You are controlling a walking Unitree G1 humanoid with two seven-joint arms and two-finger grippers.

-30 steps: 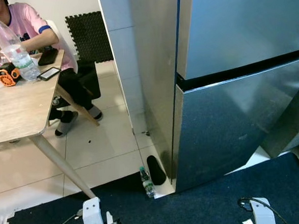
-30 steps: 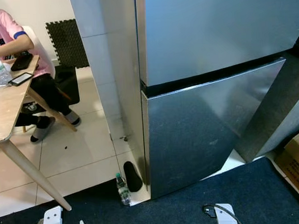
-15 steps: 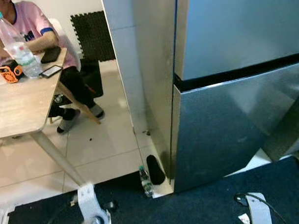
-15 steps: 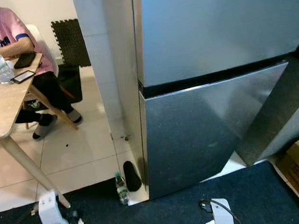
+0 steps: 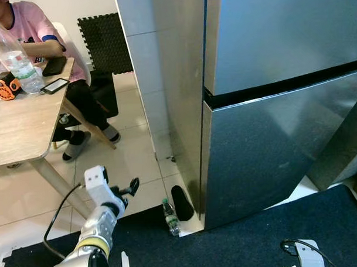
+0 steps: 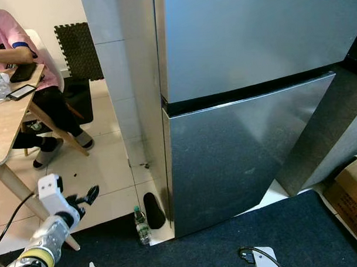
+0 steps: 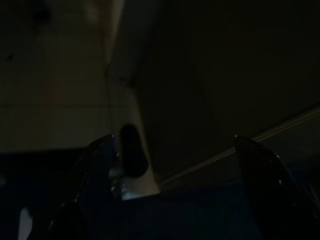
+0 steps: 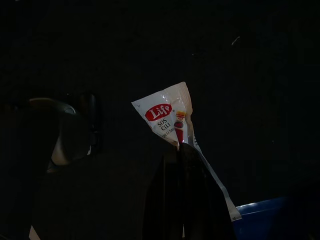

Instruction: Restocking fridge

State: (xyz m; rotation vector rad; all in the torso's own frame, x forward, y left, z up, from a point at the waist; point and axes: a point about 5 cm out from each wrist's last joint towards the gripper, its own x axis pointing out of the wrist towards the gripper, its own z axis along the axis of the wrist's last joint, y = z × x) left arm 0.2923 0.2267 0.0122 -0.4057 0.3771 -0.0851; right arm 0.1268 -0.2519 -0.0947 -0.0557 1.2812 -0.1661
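My right pincer [image 8: 182, 150] pinches a chili sauce sachet [image 8: 167, 114] low at my side. My left pincer [image 5: 129, 187], spread, rises toward the closed fridge [image 5: 267, 142] ahead-right. Next, I judge, it must pull that door open.

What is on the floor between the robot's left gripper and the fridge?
In the left eye view, a small water bottle and a black slipper sit between the left gripper and the fridge.

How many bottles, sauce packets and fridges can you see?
bottles: 2, the big bottle and the small bottle
sauce packet: 1
fridge: 1
total: 4
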